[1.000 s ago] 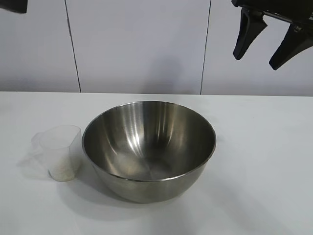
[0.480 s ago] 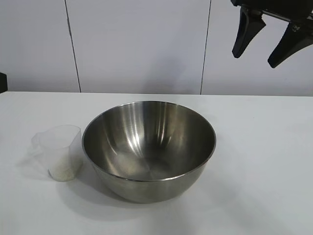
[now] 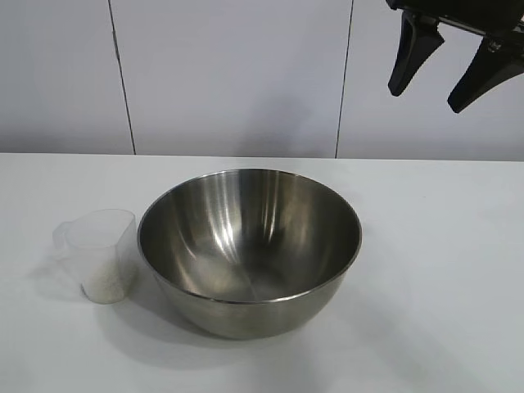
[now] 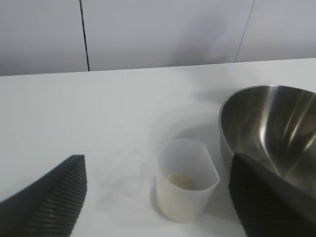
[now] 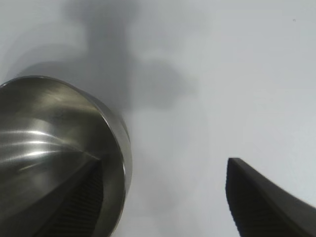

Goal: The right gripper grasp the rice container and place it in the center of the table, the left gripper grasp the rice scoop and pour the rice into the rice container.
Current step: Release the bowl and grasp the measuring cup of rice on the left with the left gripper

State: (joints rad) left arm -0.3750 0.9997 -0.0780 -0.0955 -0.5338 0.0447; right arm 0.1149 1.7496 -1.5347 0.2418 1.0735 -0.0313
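Note:
The rice container (image 3: 250, 250), a large shiny steel bowl, stands in the middle of the white table (image 3: 442, 270); it also shows in the left wrist view (image 4: 269, 131) and the right wrist view (image 5: 54, 143). The rice scoop (image 3: 100, 255), a clear plastic cup, stands upright just left of it with a little rice (image 4: 181, 181) at its bottom. My right gripper (image 3: 431, 97) hangs open and empty high above the table's back right. My left gripper (image 4: 157, 197) is open and empty, above the table with the scoop (image 4: 185, 180) ahead between its fingers; it is out of the exterior view.
A pale panelled wall (image 3: 237, 74) rises behind the table's far edge. Bare tabletop lies right of the bowl and in front of it.
The left arm's dark part at the exterior view's left edge has gone out of view. The right gripper has stayed in place. Bowl and scoop have not moved.

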